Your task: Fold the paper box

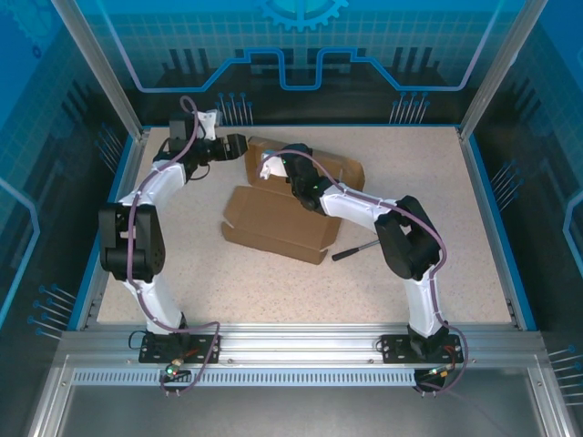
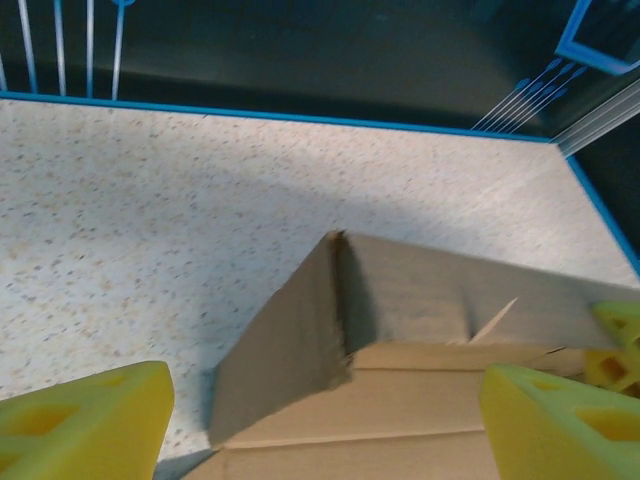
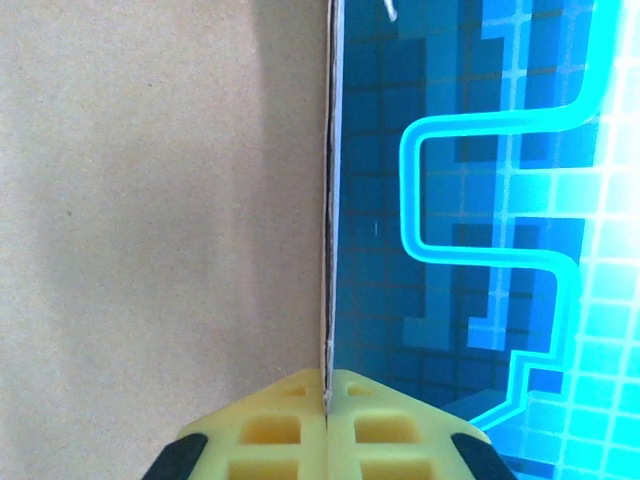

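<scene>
Two arm bases sit at the near edge of the table, at the bottom of the top view. Count from above: two arms, two grippers, one paper box, one screwdriver. The box lies left of table centre, toward the far edge, with a flat panel nearest and raised walls behind. The left gripper is at the box's far-left corner. The right gripper is on a raised flap just beside it. The screwdriver lies by the box's near-right corner, close to the right arm. Finger spacing is too small to read from up here.

Left wrist view: two yellow fingers sit in the bottom corners, spread wide, so the left gripper is apart and grips nothing. An upright box corner stands ahead between them, one side wall slanting down toward the lens. At the right edge a yellow piece of the other gripper touches the cardboard. Speckled tabletop runs out to the blue far rim. No screwdriver in this frame.

Right wrist view: the right gripper has its yellow fingers pressed together, clamped on the thin edge of a cardboard panel seen edge-on. The blue patterned backdrop is on the right.
</scene>
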`<state>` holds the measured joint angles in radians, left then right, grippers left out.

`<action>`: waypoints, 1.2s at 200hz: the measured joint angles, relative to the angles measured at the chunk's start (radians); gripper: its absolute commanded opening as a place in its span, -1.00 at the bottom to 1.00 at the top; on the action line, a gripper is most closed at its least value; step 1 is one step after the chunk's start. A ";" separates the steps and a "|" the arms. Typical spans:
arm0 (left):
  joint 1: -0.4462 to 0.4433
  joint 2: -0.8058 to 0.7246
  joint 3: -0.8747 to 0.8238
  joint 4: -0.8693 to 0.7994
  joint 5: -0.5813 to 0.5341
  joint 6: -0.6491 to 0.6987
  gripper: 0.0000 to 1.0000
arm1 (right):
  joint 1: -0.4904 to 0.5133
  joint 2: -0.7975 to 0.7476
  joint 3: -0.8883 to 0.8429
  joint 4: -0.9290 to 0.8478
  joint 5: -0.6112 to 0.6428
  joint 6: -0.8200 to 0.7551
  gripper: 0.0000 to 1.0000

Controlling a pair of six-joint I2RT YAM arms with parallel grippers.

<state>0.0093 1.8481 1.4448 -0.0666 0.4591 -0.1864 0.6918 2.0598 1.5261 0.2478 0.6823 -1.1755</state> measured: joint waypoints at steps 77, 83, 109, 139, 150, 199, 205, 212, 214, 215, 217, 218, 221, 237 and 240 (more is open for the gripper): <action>0.000 0.154 0.156 -0.056 0.034 -0.096 0.30 | 0.010 0.009 -0.008 0.060 0.003 -0.049 -1.00; 0.000 0.164 0.157 -0.064 0.037 -0.100 0.26 | 0.010 0.009 -0.008 0.061 0.003 -0.050 -1.00; 0.000 0.182 0.163 -0.065 0.063 -0.111 0.11 | 0.011 0.013 -0.008 0.061 0.008 -0.053 -1.00; 0.000 0.182 0.164 -0.064 0.078 -0.122 -0.05 | 0.011 0.015 -0.020 0.074 0.010 -0.053 -1.00; 0.000 0.183 0.164 -0.065 0.082 -0.121 -0.09 | 0.011 0.015 -0.027 0.079 0.009 -0.053 -1.00; -0.003 0.188 0.164 -0.071 0.097 -0.100 -0.19 | 0.011 0.015 -0.067 0.138 0.010 -0.057 -1.00; -0.003 0.188 0.164 -0.071 0.098 -0.098 -0.20 | 0.011 0.015 -0.071 0.145 0.010 -0.058 -1.00; -0.004 0.188 0.164 -0.071 0.100 -0.096 -0.18 | 0.011 0.015 -0.076 0.155 0.010 -0.061 -1.00; -0.004 0.188 0.164 -0.072 0.100 -0.095 -0.18 | 0.011 0.015 -0.077 0.157 0.010 -0.061 -1.00; -0.004 0.188 0.164 -0.072 0.100 -0.095 -0.17 | 0.011 0.015 -0.079 0.159 0.010 -0.061 -1.00; -0.004 0.188 0.164 -0.072 0.099 -0.094 -0.16 | 0.011 0.015 -0.079 0.161 0.010 -0.061 -1.00; -0.004 0.188 0.164 -0.072 0.100 -0.093 -0.16 | 0.011 0.015 -0.080 0.163 0.010 -0.062 -1.00; -0.004 0.188 0.164 -0.071 0.099 -0.092 -0.14 | 0.011 0.015 -0.081 0.166 0.010 -0.064 -1.00; -0.004 0.188 0.164 -0.071 0.098 -0.085 0.01 | 0.011 0.015 -0.085 0.174 0.011 -0.064 -1.00; -0.003 0.188 0.164 -0.071 0.096 -0.081 0.04 | 0.011 0.015 -0.085 0.174 0.011 -0.064 -1.00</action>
<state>0.0059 2.0361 1.6089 -0.1371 0.5549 -0.2672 0.7025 2.0747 1.4406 0.4217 0.6930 -1.2396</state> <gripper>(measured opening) 0.462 0.053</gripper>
